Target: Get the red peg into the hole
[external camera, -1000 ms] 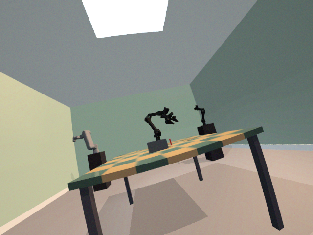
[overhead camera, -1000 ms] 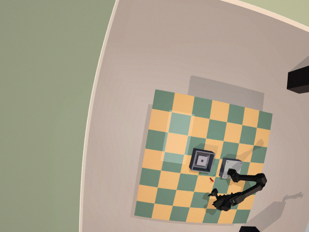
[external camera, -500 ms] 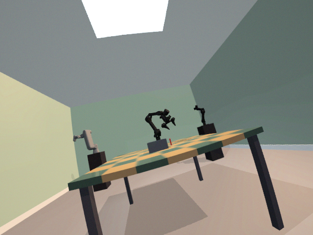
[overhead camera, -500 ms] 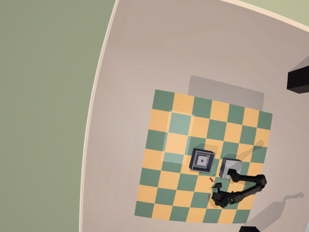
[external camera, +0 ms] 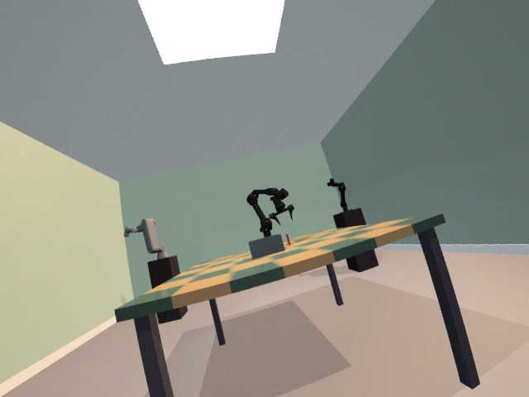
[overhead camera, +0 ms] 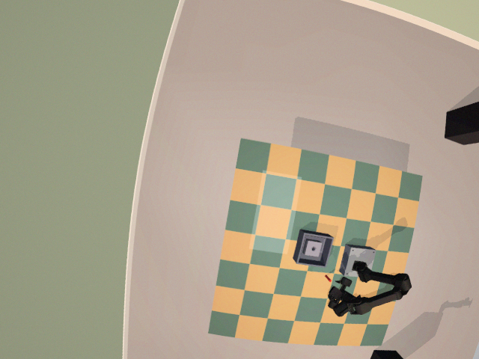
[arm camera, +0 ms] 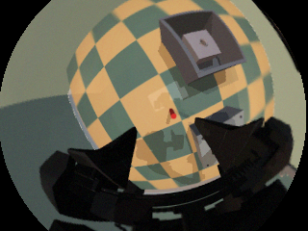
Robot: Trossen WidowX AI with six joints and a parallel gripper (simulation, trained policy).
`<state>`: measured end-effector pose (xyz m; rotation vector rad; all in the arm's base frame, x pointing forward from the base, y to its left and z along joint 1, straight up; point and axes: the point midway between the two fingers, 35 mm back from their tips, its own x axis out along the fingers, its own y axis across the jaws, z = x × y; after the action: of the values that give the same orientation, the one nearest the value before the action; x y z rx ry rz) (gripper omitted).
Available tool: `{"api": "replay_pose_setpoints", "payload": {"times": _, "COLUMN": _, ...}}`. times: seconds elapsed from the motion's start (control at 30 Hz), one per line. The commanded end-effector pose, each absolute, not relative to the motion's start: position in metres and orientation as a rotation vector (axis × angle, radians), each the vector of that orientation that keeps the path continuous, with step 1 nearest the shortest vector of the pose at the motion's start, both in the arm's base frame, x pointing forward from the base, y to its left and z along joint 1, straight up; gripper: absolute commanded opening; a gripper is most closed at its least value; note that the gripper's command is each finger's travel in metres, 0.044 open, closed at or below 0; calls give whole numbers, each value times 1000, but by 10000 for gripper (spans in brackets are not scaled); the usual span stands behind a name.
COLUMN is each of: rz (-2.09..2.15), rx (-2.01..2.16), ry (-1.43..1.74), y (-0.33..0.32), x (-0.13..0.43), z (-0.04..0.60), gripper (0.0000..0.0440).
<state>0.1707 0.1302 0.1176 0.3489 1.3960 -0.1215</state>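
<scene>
- The gripper [overhead camera: 337,288] [external camera: 285,222] [arm camera: 166,125] is found wide apart, with nothing held between its fingers.
- The red peg [overhead camera: 328,278] [external camera: 288,239] [arm camera: 172,114] is seen standing on the checkered table [overhead camera: 255,154] [external camera: 307,265] [arm camera: 127,72], below the gripper and untouched by it; its upright stance is shown best in the exterior view.
- The open box [overhead camera: 298,247] [external camera: 267,246] [arm camera: 178,53] is placed near the peg, beyond it in the wrist view. The plate [overhead camera: 308,253] [arm camera: 194,43] and its hole are shown from top and wrist, but are hidden by the box wall in the exterior view.
- The grey base block [overhead camera: 369,253] [arm camera: 207,146] is partly covered by one finger in the wrist view.
- A pale arm [external camera: 149,235] and another dark arm [external camera: 343,196] are recorded beyond the table, well apart from the gripper.
</scene>
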Motion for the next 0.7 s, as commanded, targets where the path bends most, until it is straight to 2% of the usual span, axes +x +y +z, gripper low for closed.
{"api": "replay_pose_setpoints", "payload": {"times": 0.0, "rz": -232, "rx": 374, "ry": 1432, "y": 124, "x": 167, "z": 111, "gripper": 440}}
{"api": "replay_pose_setpoints", "payload": {"times": 0.67, "rz": -623, "rx": 396, "ry": 1539, "y": 115, "x": 158, "z": 62, "gripper": 435}}
